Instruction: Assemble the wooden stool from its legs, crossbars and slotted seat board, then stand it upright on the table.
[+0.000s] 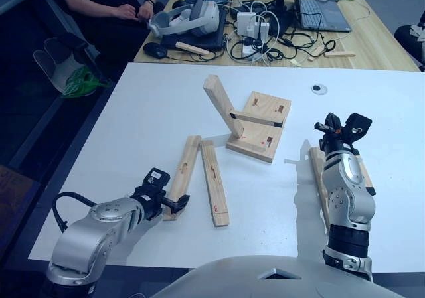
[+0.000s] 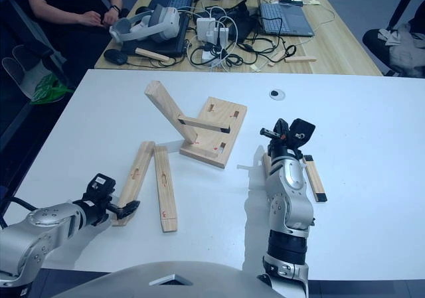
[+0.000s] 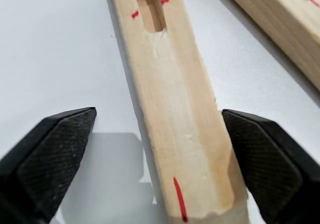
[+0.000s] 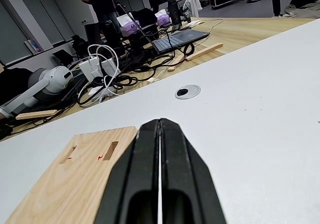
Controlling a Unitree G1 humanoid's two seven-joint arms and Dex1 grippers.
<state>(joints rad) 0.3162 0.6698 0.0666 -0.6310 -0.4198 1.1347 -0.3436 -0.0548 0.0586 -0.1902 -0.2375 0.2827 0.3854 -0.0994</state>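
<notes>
1 white table fills most of the head views. Just above the centre of the frame lies the slotted seat board, flat on the table. 1 leg rises from it, tilted toward the upper left, and a dark-edged crossbar runs from that leg across the board. Below and left of the board, 2 loose legs lie flat side by side, the left one angled and the right one nearly touching it at the top. 1 more leg and a shorter crossbar lie by the right forearm at lower right. The left gripper is spread wide, its pads on either side of the left leg's near end without clamping it. The right gripper is pressed closed on nothing, right of the board. A small round grommet sits at upper right.
</notes>
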